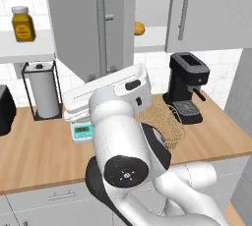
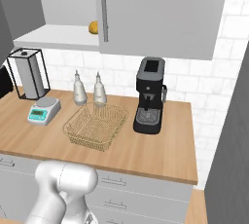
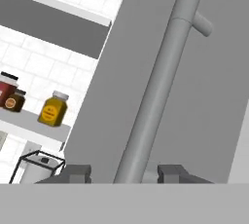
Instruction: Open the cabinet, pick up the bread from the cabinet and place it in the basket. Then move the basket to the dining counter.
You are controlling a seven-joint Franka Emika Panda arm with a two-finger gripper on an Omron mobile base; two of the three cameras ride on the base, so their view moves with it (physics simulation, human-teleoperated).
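Observation:
The cabinet's left door [image 1: 78, 18] stands swung out toward me, and its vertical bar handle [image 3: 155, 91] runs up the hand view. My gripper [image 3: 125, 173] is open, one dark fingertip [image 3: 78, 172] on each side of the bar's lower end with a small gap to it. Inside the cabinet, the golden-brown bread [image 1: 139, 28] [image 2: 93, 27] sits on the white shelf beside the shut right door [image 1: 211, 9]. The tan wire basket [image 2: 95, 125] [image 1: 165, 122] rests on the wooden worktop below, partly behind my arm in the left base view. The dining counter is out of view.
A yellow jar [image 1: 22, 23] [image 3: 52, 110] stands on an open shelf at the left. On the worktop are a paper-towel holder [image 1: 43, 90], a kitchen scale [image 2: 44, 110], two bottles [image 2: 80, 89] and a black coffee machine [image 2: 150, 96] right of the basket.

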